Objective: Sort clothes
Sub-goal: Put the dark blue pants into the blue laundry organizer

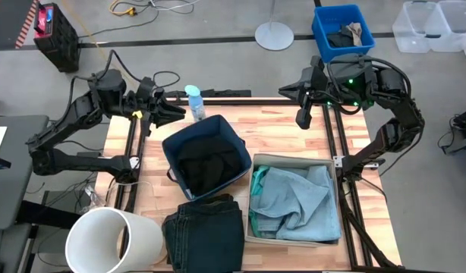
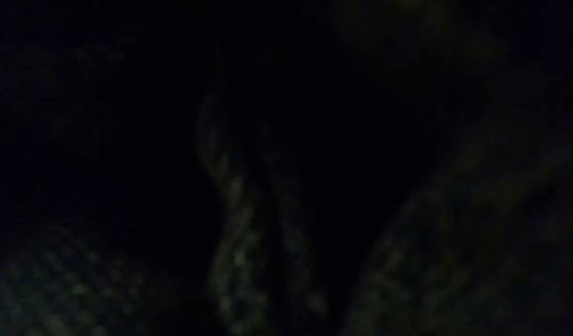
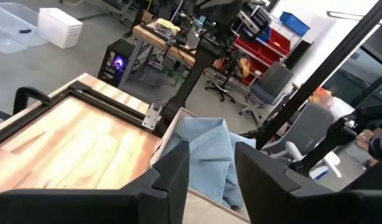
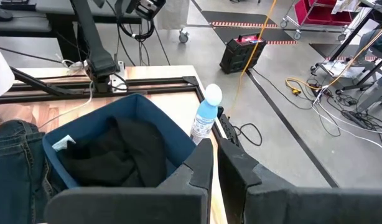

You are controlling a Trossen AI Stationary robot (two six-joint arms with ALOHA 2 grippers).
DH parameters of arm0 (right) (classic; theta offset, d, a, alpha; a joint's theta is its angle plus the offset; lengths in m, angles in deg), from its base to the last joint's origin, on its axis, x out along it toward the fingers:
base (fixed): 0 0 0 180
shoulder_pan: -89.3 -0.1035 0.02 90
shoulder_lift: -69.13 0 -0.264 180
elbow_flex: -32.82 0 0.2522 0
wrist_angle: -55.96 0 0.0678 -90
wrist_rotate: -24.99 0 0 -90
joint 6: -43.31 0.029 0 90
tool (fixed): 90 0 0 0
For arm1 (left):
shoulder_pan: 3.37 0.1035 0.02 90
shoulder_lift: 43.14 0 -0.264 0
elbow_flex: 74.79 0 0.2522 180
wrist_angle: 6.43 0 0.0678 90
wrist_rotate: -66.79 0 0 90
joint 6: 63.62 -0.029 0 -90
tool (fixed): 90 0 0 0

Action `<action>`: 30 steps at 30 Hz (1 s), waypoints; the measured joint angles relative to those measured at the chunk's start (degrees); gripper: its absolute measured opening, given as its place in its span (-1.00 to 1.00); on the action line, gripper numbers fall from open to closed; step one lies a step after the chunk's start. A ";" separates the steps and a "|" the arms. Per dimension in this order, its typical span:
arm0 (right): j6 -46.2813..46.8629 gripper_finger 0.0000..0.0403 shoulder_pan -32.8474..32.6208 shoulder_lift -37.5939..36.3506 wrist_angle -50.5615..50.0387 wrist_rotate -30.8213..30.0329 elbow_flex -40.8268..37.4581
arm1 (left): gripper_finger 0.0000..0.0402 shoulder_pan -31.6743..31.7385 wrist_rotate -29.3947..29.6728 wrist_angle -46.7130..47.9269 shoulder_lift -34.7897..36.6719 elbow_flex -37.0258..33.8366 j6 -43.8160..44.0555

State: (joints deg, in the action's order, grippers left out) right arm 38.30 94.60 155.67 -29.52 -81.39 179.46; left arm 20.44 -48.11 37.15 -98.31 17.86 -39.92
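On the wooden table (image 1: 286,129), a black soft garment (image 1: 210,165) lies inside the dark blue fabric bin (image 1: 205,161), the pale blue denim jeans (image 1: 297,201) fill the tan cardboard box (image 1: 333,168) beside it, and dark navy jeans (image 1: 205,231) lie folded near the table's front edge. The left gripper (image 1: 174,111) hangs empty at the table's back edge, close to a clear plastic water bottle (image 1: 194,103), its fingers (image 3: 172,171) spread a little apart. The right gripper (image 1: 284,92) waits over the back right corner, pressed nearly together and holding nothing.

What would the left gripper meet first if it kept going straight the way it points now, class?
Probably nothing on the table: the left gripper points nearly level, high over the table toward its right side. Depth is unclear, so just how it would pass the bottle can't be told.
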 joint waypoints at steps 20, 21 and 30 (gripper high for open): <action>3.76 -0.80 2.43 0.00 -0.04 -0.02 0.00 | -0.32 -30.47 5.76 -0.59 -8.87 0.43 -4.58; 4.23 -0.80 2.39 0.00 -0.06 -0.02 0.00 | -0.32 -31.83 5.70 -0.59 -9.85 0.85 -5.62; 2.40 -0.80 -1.11 0.02 -0.58 0.00 0.00 | -0.32 -39.06 8.09 7.02 -25.40 13.02 -10.01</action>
State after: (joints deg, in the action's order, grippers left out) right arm 40.70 93.48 155.69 -30.10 -81.39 179.46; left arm -18.62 -40.02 44.17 -123.71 30.88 -49.93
